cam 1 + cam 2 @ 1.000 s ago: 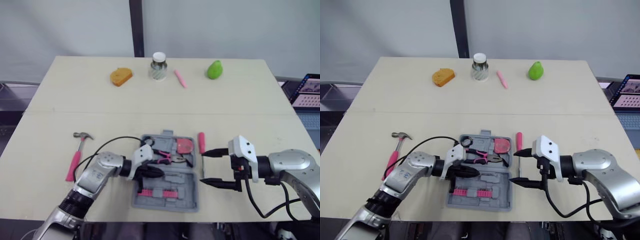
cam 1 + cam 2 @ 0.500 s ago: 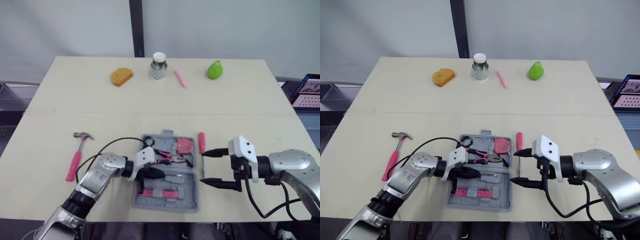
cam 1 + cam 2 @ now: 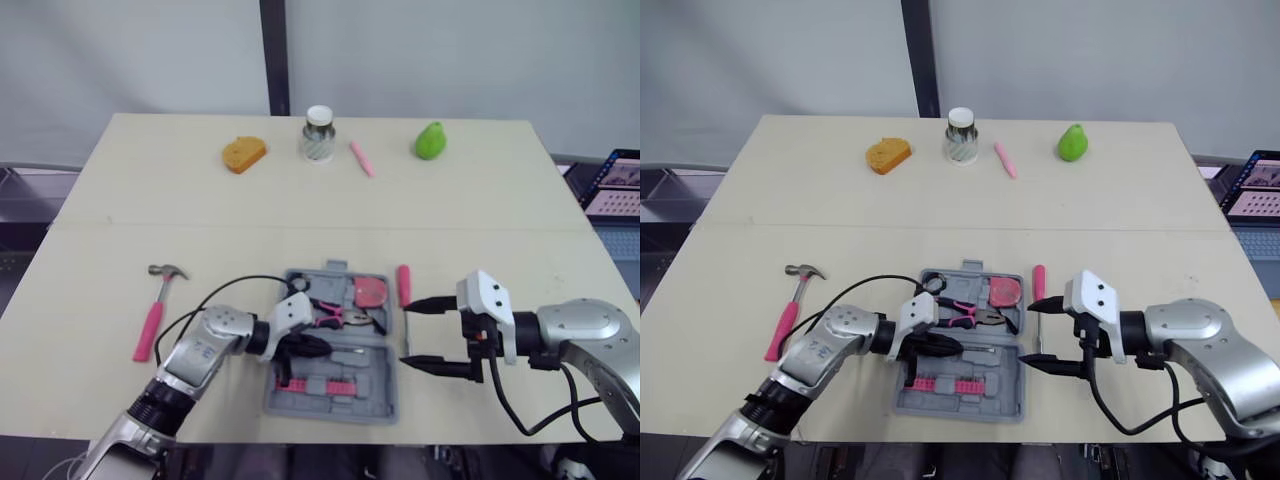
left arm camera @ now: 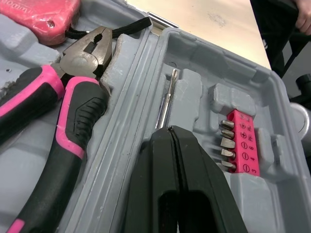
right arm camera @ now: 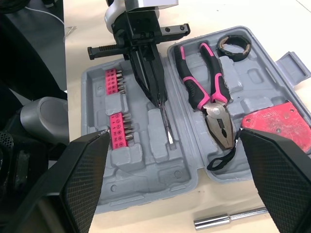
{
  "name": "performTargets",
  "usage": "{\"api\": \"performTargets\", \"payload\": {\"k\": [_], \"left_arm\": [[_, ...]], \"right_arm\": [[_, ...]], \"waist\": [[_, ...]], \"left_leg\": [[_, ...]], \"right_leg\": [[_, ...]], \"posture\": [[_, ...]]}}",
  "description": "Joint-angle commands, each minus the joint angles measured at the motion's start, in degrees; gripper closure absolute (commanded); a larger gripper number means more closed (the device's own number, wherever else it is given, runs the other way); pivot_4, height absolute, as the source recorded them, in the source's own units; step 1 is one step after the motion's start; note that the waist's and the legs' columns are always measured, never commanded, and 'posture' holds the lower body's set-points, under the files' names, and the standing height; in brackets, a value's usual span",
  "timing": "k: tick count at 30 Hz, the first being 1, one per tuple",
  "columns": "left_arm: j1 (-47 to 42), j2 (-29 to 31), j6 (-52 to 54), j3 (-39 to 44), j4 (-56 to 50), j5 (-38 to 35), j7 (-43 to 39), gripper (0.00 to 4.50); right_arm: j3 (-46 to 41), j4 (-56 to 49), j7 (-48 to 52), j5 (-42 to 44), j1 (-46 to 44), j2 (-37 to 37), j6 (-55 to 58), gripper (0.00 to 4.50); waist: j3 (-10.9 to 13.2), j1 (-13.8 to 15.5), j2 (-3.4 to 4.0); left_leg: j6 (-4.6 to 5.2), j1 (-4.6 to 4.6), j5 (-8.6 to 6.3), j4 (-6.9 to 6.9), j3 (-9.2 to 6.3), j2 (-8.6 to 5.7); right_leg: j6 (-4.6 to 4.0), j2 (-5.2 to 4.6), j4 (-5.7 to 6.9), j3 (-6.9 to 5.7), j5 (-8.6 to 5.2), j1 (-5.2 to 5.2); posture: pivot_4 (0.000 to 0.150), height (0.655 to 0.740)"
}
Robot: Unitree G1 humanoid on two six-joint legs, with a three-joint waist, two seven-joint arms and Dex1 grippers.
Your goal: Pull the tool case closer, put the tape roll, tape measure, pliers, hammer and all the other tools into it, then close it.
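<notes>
The grey tool case (image 3: 335, 395) lies open near the table's front edge. Inside are pink-handled pliers (image 4: 63, 121), a black tape roll (image 5: 233, 44), a red tape measure (image 5: 279, 126) and pink bit strips (image 4: 240, 141). My left gripper (image 3: 312, 347) is over the case's middle, shut just above the end of a thin metal shaft (image 4: 165, 104) lying in a groove. My right gripper (image 3: 406, 334) stands open just right of the case, its fingers high above a pink-handled screwdriver (image 3: 403, 283) on the table. The pink-handled hammer (image 3: 155, 312) lies to the left of the case.
Along the table's far edge sit an orange block (image 3: 243, 153), a glass jar (image 3: 318, 133), a pink marker (image 3: 360, 157) and a green pear-shaped object (image 3: 430, 139). A laptop (image 3: 615, 182) stands beyond the right edge.
My left arm has stayed almost still, keeping its gripper shut over the case. The right gripper has not moved.
</notes>
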Motion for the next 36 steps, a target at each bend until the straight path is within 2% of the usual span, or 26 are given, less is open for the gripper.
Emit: {"api": "performTargets", "payload": {"k": [1, 10, 19, 23, 28, 30, 32, 36], "left_arm": [[1.0, 1.8, 1.4, -2.0, 4.2, 4.0, 1.7, 4.47], [0.8, 3.6, 0.8, -5.7, 5.7, 7.2, 2.6, 4.47], [0.9, 3.8, 4.0, -6.9, 5.5, 7.2, 3.1, 4.47], [0.8, 4.1, 4.2, -7.3, 5.3, 7.5, 3.3, 4.47], [1.1, 3.5, 4.0, -4.8, 2.5, 3.9, 1.9, 4.47], [2.3, 4.3, 5.6, -2.3, -2.5, -0.3, -0.7, 4.47], [3.7, 5.0, 9.7, 3.2, -9.2, -7.1, -2.5, 4.47], [5.7, 8.4, 17.0, 14.9, -18.3, -15.4, -0.6, 4.47]], "right_arm": [[-1.7, -2.3, -0.5, 0.9, 0.1, -0.6, 0.2, 0.0], [-1.7, -2.5, -0.7, 1.0, 0.0, -0.7, 0.4, 0.0], [-1.8, -2.6, -0.7, 1.0, 0.1, -0.8, 0.6, 0.0], [-1.8, -2.5, -0.7, 0.9, 0.0, -0.7, 0.6, 0.0], [-1.8, -2.2, -0.8, 1.0, -0.5, -0.4, 0.6, 0.0], [-2.5, -1.9, -0.9, 1.9, -0.7, 0.1, 0.9, 0.0], [-4.1, -1.1, -1.4, 3.7, -0.9, 0.9, 1.6, 0.0], [-9.0, 2.4, -2.1, 6.4, 0.4, 1.9, 2.6, 0.0]], "waist": [[0.0, 0.0, 0.01], [-0.3, -0.1, 0.02], [-0.4, -0.2, 0.06], [-0.4, -0.3, 0.08], [-0.4, -0.4, 0.11], [-0.4, -0.5, 0.11], [-0.4, -1.3, 0.15], [-0.1, -1.5, 0.12]], "left_leg": [[0.0, 0.0, 0.0, 0.0, 0.0, 0.0], [0.0, 0.08, 0.0, -0.02, 0.0, 0.0], [0.01, 0.33, -0.04, -0.05, -0.03, 0.01], [-0.02, 0.86, -0.19, -0.21, -0.02, 0.03], [-0.02, 0.89, -0.24, -0.21, 0.0, 0.04], [-0.02, 0.88, -0.24, -0.21, 0.0, 0.04], [-0.04, 0.84, -0.28, -0.24, 0.0, 0.07], [-0.05, 0.64, -0.31, -0.22, -0.02, 0.09]], "right_leg": [[0.0, 0.0, 0.0, 0.0, 0.0, 0.0], [0.0, 0.01, -0.04, 0.0, 0.0, 0.08], [0.0, 0.01, -0.11, -0.01, 0.0, 0.37], [-0.01, 0.03, -0.24, -0.01, -0.01, 0.82], [-0.01, 0.03, -0.3, 0.0, -0.01, 0.85], [-0.01, 0.03, -0.31, 0.0, -0.01, 0.85], [-0.01, 0.06, -0.33, 0.0, -0.01, 0.79], [-0.01, 0.07, -0.34, -0.02, -0.01, 0.63]], "posture": [[0.15, 0.74], [0.15, 0.74], [0.15, 0.74], [0.15, 0.74], [0.15, 0.74], [0.15, 0.74], [0.15, 0.74], [0.15, 0.74]]}}
